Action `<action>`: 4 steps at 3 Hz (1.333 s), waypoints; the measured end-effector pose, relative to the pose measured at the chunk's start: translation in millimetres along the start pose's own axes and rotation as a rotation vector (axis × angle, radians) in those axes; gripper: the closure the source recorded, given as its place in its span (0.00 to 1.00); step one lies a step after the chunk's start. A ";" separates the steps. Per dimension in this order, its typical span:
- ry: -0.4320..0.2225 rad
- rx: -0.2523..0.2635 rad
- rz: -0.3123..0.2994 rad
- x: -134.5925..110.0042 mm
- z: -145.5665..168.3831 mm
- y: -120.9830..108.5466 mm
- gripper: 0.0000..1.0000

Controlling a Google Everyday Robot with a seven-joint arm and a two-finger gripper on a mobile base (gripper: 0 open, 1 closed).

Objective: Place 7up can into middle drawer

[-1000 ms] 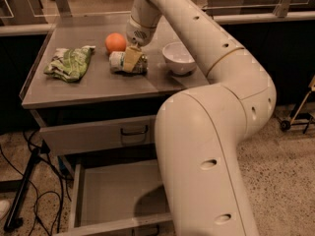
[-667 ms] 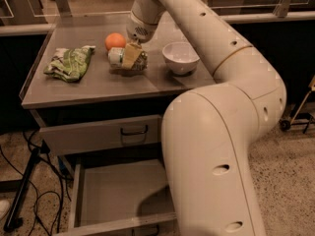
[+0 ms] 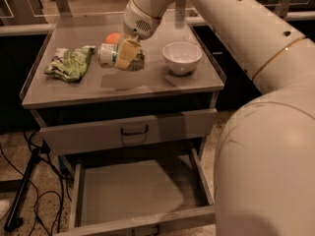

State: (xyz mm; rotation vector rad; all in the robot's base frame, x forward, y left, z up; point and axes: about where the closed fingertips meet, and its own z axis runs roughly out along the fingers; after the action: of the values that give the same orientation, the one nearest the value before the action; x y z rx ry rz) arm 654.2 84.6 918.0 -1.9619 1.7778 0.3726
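The 7up can [image 3: 106, 54], pale with green print, lies sideways between the fingers of my gripper [image 3: 126, 58]. The gripper is shut on it and holds it a little above the tabletop [image 3: 147, 85], casting a shadow below. The arm comes down from the upper right. The middle drawer [image 3: 138, 191] stands pulled open below the table, its flat grey floor bare, with low side walls. Its front edge is at the bottom of the view.
An orange [image 3: 112, 37] sits just behind the can. A green-and-white snack bag [image 3: 69, 63] lies at the table's left and a white bowl [image 3: 182, 57] at its right. A shut drawer front with a black loop handle [image 3: 134, 130] sits above the open drawer. Cables lie on the floor at left.
The gripper has lifted the can off the tabletop and shifted it slightly left. The view is unchanged; bag, orange and bowl stay put.
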 end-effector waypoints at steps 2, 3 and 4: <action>0.051 -0.030 0.075 24.6 -8.5 37.0 1.00; 0.087 -0.059 0.143 43.8 -23.7 78.3 1.00; 0.080 -0.082 0.213 58.2 -31.5 123.4 1.00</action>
State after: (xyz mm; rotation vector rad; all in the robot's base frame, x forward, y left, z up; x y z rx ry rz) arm 536.5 11.7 897.1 -1.8699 2.0610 0.4483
